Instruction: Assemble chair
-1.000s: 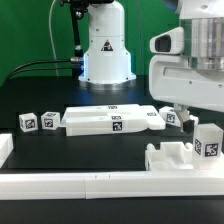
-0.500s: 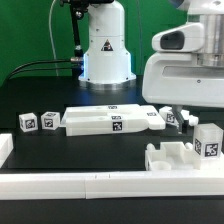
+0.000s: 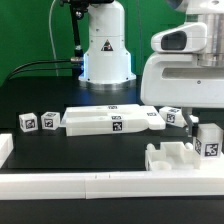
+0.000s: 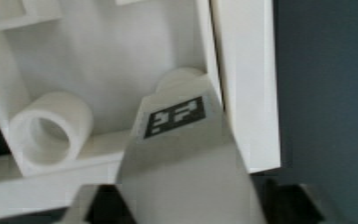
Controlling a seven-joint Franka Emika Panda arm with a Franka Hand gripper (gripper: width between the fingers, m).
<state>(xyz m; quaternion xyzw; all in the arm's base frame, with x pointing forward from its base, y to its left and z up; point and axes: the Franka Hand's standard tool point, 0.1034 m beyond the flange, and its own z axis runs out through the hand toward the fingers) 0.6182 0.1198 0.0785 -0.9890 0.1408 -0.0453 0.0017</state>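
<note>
My gripper (image 3: 198,127) is at the exterior view's right, closing around a short white tagged chair leg (image 3: 208,142), which stands upright beside a white notched block (image 3: 168,157). In the wrist view the leg (image 4: 179,130) runs out from between my dark fingers (image 4: 98,203). The notched block (image 4: 87,60) with a round peg (image 4: 43,132) lies right beside it. A long white slab (image 3: 108,120) lies mid-table. Two small tagged cubes (image 3: 28,122) (image 3: 48,120) sit to its left. Another small tagged piece (image 3: 172,116) sits at its right end.
A long plain white border rail (image 3: 90,186) runs along the front, with a raised end (image 3: 5,148) at the exterior view's left. The robot's white base (image 3: 105,50) stands at the back centre with cables beside it.
My hand has turned and begun to close around the leg. The other pieces have not moved.
</note>
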